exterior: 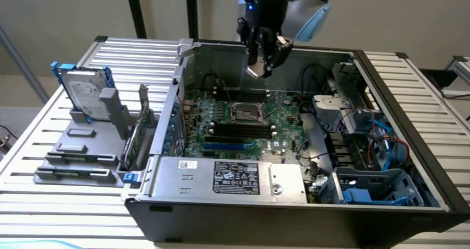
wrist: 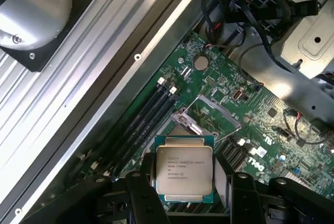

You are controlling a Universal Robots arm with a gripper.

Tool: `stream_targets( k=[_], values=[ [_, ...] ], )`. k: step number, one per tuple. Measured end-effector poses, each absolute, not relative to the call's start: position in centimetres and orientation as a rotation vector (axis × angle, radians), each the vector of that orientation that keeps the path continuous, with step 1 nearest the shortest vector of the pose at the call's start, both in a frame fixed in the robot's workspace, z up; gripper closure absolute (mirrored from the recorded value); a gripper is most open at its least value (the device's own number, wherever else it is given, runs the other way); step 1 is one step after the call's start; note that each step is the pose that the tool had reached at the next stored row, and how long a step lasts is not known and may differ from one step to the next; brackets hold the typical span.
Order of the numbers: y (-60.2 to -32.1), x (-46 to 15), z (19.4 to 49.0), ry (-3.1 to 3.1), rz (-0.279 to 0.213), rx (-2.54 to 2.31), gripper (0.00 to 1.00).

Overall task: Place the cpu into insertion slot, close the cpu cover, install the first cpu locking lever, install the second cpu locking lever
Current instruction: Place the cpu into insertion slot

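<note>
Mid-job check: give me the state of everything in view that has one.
pincer: shut on the chip, above the case.
chip: held in the air, metal face toward the wrist camera.
socket: no chip in it.
case: lying on its side, panel off.
hard drive: outside the case, upright.

In pincer (exterior: 263, 66): cpu (wrist: 183, 174), above socket (exterior: 248, 112) inside computer case (exterior: 294, 227).
</note>
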State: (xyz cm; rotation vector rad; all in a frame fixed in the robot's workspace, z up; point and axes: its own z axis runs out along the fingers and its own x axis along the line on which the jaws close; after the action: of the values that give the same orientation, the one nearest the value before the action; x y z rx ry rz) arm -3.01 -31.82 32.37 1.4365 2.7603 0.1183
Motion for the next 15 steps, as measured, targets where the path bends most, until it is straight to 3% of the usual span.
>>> stream_targets(
  k=[15],
  values=[
    [-31.8,-3.0,31.0,2.536,0.107,1.796,0.45]
  ],
)
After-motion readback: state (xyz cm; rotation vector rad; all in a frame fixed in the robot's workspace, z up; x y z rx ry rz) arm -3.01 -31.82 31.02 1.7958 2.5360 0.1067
